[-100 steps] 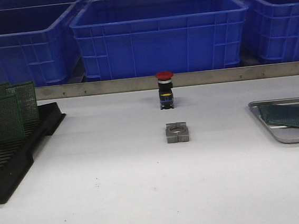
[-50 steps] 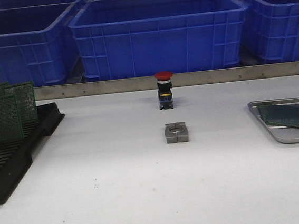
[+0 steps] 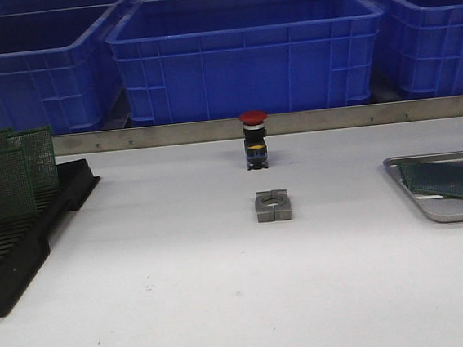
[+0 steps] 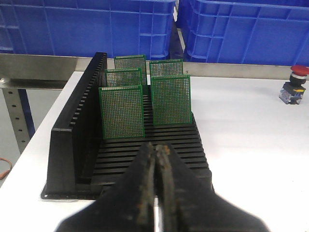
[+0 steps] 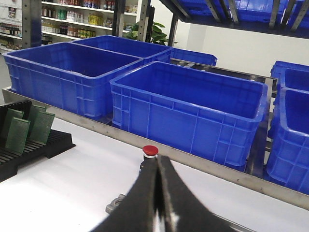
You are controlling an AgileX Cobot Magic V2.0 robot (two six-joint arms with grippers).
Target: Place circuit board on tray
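Observation:
A silver-grey tray (image 3: 432, 208) lies at the table's right edge, cut off by the front view. One green circuit board (image 3: 435, 179) lies in it, tilted across the ridges. Several more green boards (image 3: 4, 182) stand upright in a black slotted rack (image 3: 17, 251) at the left; they also show in the left wrist view (image 4: 121, 112). My left gripper (image 4: 158, 147) is shut and empty, just in front of the rack's (image 4: 72, 140) near end. My right gripper (image 5: 158, 160) is shut and empty above the table. Neither gripper shows in the front view.
A red-topped push button (image 3: 254, 139) stands at the table's middle back, with a grey metal block (image 3: 272, 206) in front of it. Blue plastic bins (image 3: 246, 51) line the back behind a metal rail (image 3: 292, 122).

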